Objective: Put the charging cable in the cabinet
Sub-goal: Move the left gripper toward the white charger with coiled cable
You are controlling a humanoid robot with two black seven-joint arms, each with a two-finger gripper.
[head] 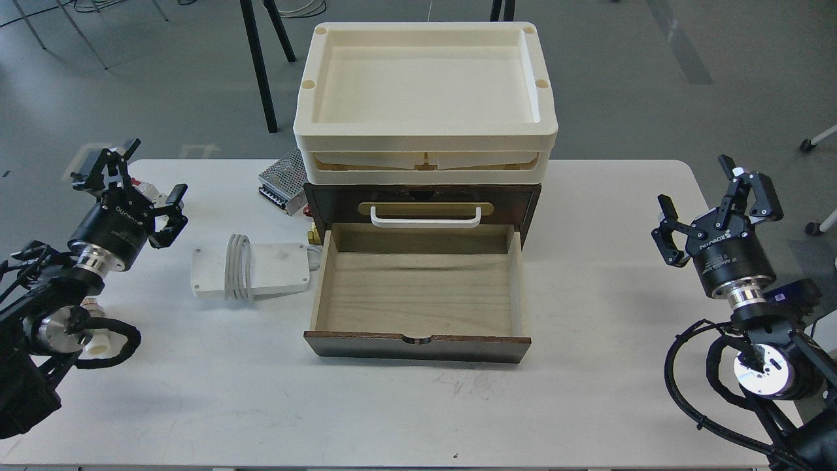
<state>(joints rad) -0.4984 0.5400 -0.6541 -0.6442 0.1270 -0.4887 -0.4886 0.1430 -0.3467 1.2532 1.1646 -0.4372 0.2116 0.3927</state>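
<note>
Head view: charging cable (252, 270) flat on table (418, 405), just left of cabinet (523, 203) beside the pulled-out, bare drawer (418, 294) — pickup not yet begun. Left gripper (131, 180) nearest, spread wide, holding nothing; right gripper (719, 203) likewise spread, idle. Next, probably — reach down, pinch the brick, lift into the drawer.

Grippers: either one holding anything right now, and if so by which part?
Nothing is held. The left gripper and the right gripper are both open and apart from everything. The charging cable lies on the table, left of the open drawer.
</note>
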